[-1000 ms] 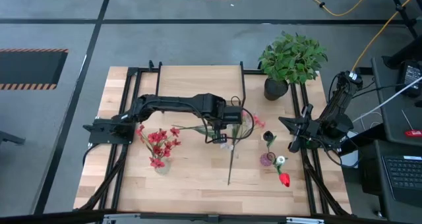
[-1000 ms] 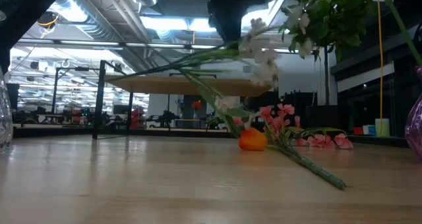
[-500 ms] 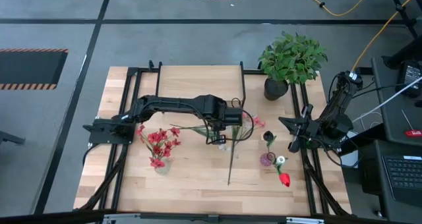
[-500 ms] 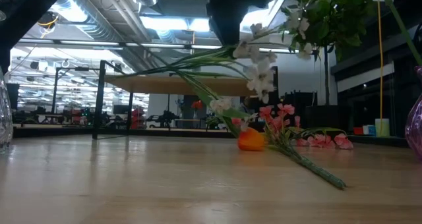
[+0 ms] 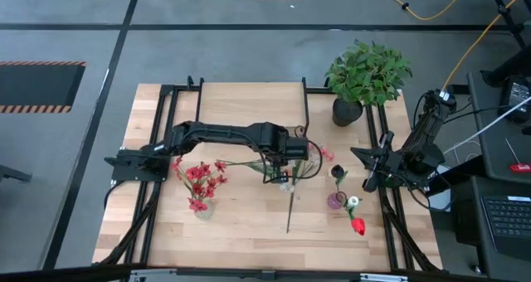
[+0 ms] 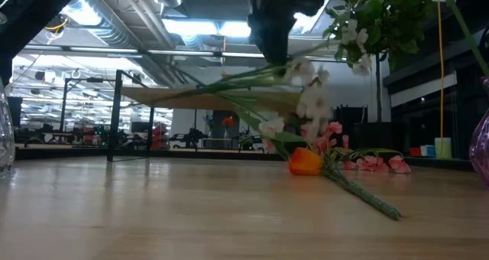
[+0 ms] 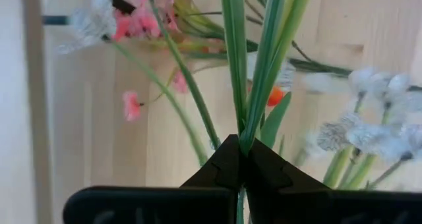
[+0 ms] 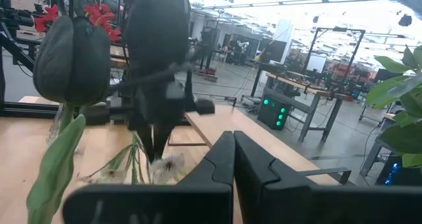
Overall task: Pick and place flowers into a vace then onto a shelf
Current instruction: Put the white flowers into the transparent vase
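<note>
The table (image 5: 241,224) carries the shelf (image 5: 241,108) along its far side. In front of the shelf, the left hand (image 5: 282,172) hangs clamped on white flowers (image 6: 309,99), lifted above pink and orange stems (image 6: 336,164) lying on the wood. Right of the shelf, the right hand (image 5: 368,181) waits, pressed together.

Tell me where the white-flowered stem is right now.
In the high view the white-flowered stem is mid-table, clamped in the left gripper, lifted above the loose flowers lying on the wood.
</note>
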Controlling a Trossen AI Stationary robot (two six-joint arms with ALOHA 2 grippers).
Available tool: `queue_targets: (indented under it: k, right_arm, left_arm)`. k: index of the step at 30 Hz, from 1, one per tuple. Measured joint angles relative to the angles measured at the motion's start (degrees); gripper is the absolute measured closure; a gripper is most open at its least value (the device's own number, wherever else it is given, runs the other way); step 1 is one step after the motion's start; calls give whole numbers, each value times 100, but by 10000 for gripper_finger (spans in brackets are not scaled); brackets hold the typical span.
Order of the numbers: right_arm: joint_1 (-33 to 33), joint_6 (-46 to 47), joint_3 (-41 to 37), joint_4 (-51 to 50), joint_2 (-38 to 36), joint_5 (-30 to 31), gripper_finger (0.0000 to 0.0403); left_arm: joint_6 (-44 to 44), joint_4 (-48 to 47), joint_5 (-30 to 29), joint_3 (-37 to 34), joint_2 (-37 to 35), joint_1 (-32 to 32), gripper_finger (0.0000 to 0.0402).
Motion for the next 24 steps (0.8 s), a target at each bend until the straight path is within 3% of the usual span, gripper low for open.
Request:
queue_targets:
  k: [11,18,24]
  right_arm:
    - [2,-1,2,-66,4,0,398]
    - [2,0,2,-88,4,2,398]
    - [0,0,2,-99,4,2,398]
  left_arm:
    - [216,-492,75,-6,517,21,390]
    - [151,-494,-420,-6,513,16,334]
    - [147,-659,-509,-6,491,16,281]
